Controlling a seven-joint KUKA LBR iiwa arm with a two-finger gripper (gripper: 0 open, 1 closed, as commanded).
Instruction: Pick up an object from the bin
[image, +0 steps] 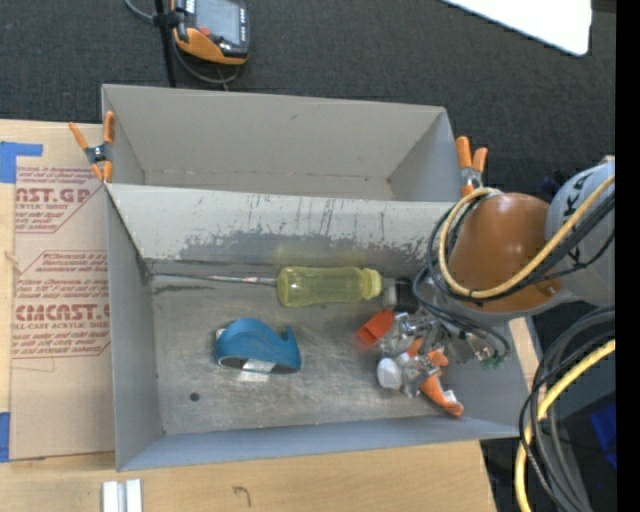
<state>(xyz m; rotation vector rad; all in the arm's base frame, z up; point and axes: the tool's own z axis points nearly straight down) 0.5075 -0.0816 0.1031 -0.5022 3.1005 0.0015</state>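
One yellow-handled screwdriver (325, 285); one blue tape dispenser (257, 347).

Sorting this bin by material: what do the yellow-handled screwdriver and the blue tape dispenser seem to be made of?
Screwdriver handle: probably see-through yellow plastic, glossy; the bin floor shows faintly through it. Its shaft: a thin grey rod, likely bare metal. Tape dispenser: likely moulded blue plastic, opaque and smooth, with even colour and rounded edges.

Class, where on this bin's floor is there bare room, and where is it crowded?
Bare: left of the blue dispenser, the front strip below it, and between it and the orange bits. Crowded: the right end, around the tool; the screwdriver lines the back.
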